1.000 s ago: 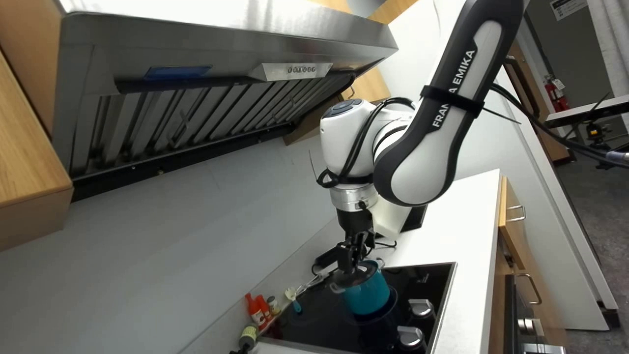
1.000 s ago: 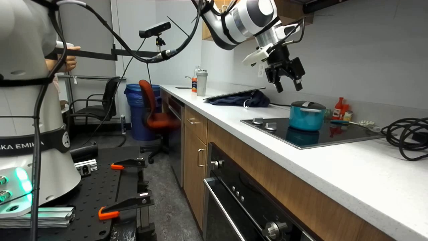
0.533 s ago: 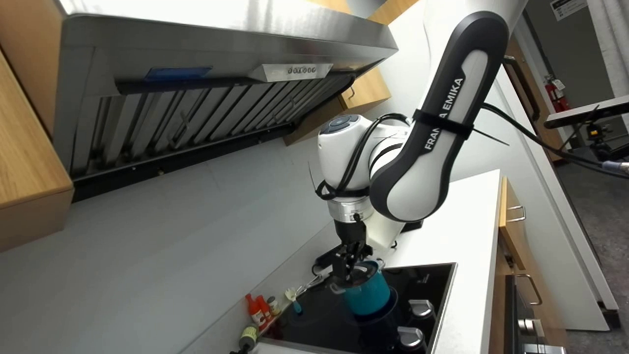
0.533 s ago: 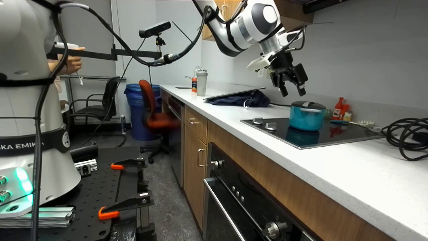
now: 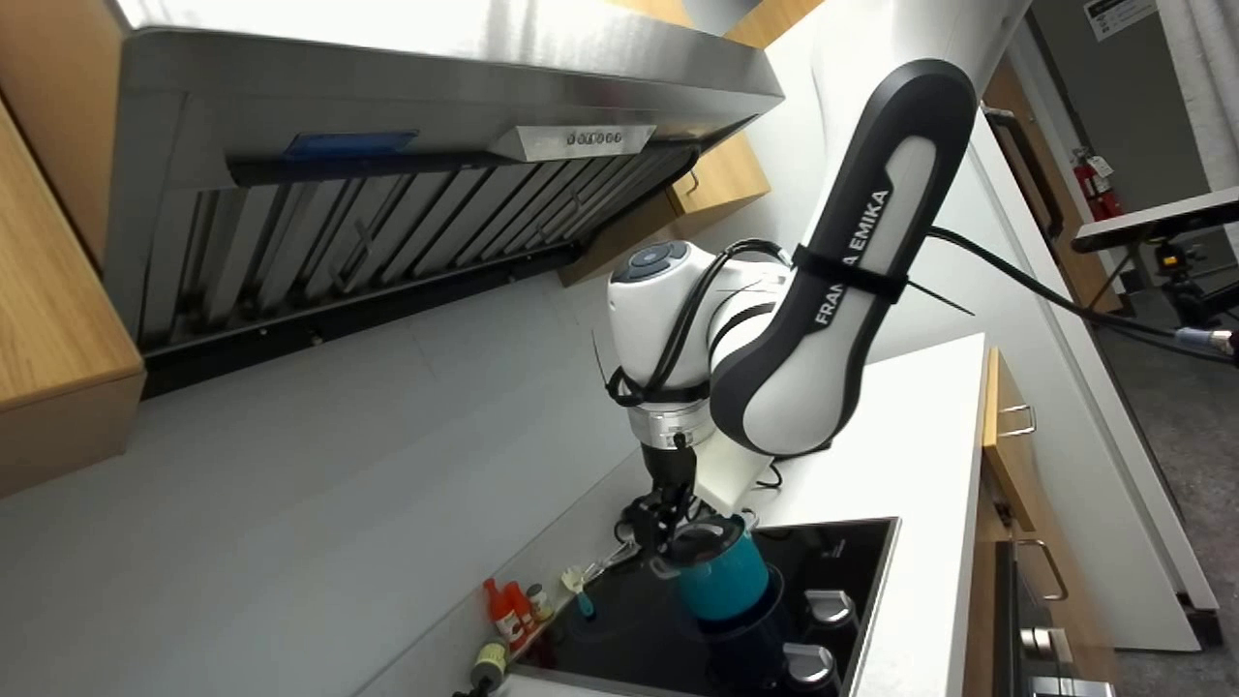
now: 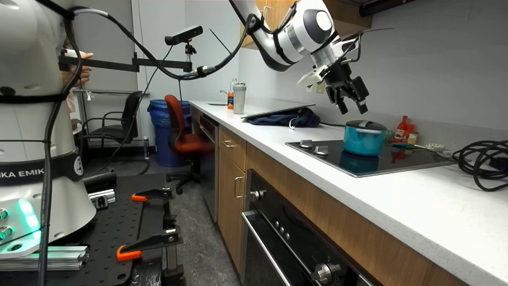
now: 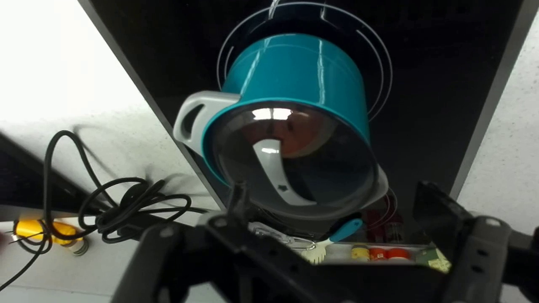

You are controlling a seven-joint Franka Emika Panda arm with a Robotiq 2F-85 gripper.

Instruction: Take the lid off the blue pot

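A teal-blue cylindrical pot stood upright on a black glass cooktop, its dark glossy lid in place on top. Arched across the lid we saw a pale grey strap handle. In an exterior view the Robotiq gripper hung tilted, higher than the lid and apart from it; the wrist view showed its fingers spread wide, gripping nothing.

We judged the step in hand to be lining up on the strap handle. In the wrist view it lay off-centre, nearer the fingertip at the picture's left, and ran on a slant, so we reckoned that a small sideways shift and a slight wrist turn would bring the fingers squarely across its width. The descent called for one fingertip on each side of the strap, low enough for a firm bite, yet short of pressing on the lid. How much height lay between we could not fairly tell, the near fingers being blurred. After that, a slow straight lift seemed best, keeping clear of the grey side handle, fixed to the pot, which could drag the whole vessel along.
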